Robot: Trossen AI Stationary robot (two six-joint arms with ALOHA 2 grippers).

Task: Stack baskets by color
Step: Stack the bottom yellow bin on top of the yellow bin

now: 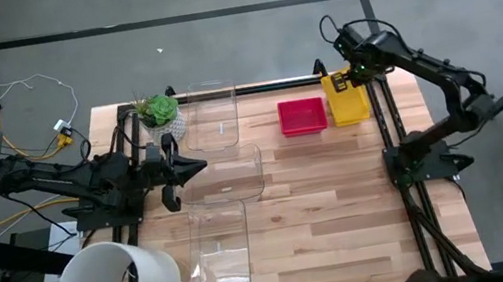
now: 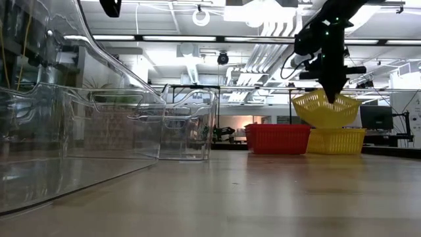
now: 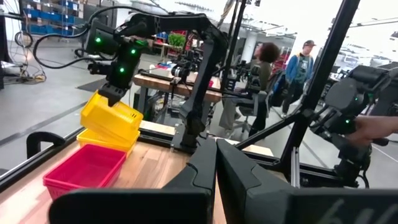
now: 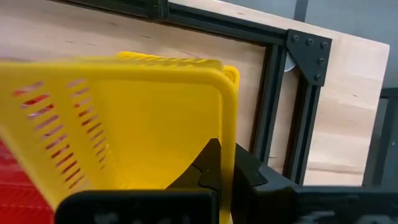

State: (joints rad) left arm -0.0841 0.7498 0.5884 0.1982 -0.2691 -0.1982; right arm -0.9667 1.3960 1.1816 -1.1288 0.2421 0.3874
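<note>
Item, stacking step: right gripper stood clamped on the rim of a tilted yellow basket held just above its yellow mate at the bench's 1 o'clock, red basket beside; levelling and squaring before lowering seemed advisable; left gripper waited closed, empty, at 9 o'clock.

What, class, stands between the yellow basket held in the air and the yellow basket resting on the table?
Nothing visible does. The right gripper holds the lifted yellow basket tilted just above the lower yellow basket; the red basket sits beside them, not between.
</note>
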